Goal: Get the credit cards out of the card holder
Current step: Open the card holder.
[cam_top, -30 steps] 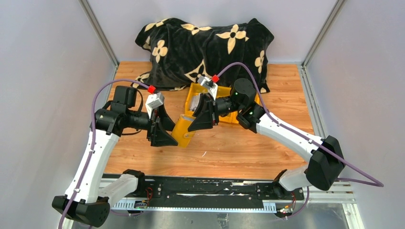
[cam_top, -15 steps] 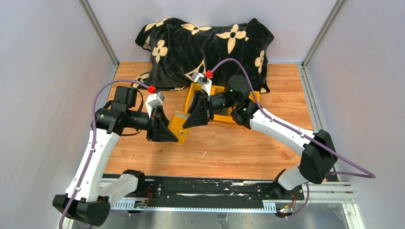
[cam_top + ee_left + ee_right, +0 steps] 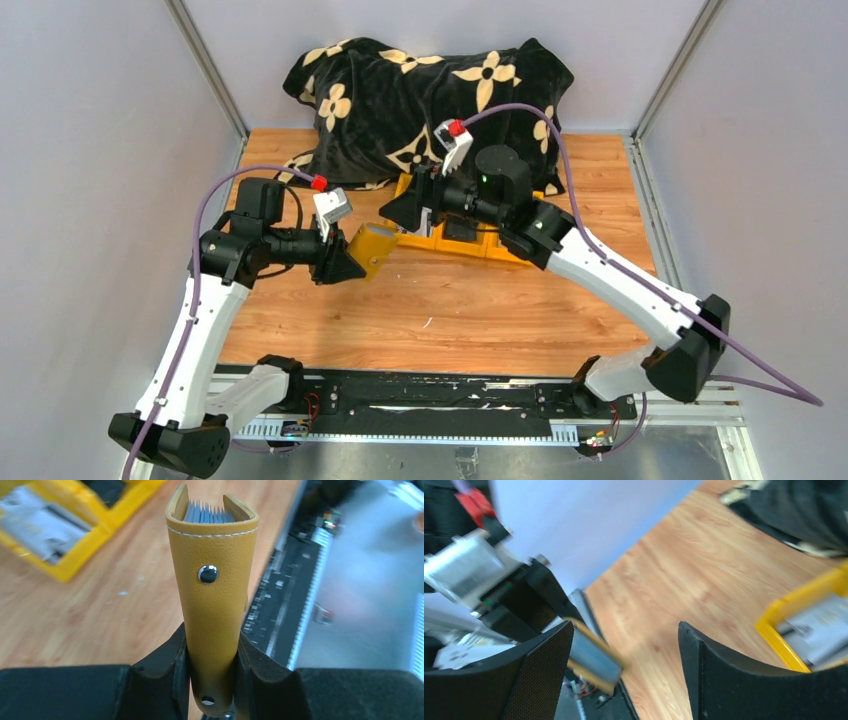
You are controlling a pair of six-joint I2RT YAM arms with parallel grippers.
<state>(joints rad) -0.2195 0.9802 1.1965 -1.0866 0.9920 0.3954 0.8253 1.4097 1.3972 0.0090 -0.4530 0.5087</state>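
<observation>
We observe the mustard-yellow card holder (image 3: 214, 605) upright, base clamped in the left gripper (image 3: 210, 672), snap stud (image 3: 207, 573) facing the camera, blue-grey accordion pockets (image 3: 207, 514) exposed on top.

Left hand (image 3: 210, 647) clamped tight, right hand (image 3: 625, 630) spread wide apart.

card holder (image 3: 214, 595) lower end hidden between left gripper (image 3: 211, 647) fingers. Only pocket edges show at the top, so credit cards can't be told. Right wrist view motion-blurred: yellow bin (image 3: 804, 597) cut off at the frame edge, contents unreadable.
</observation>
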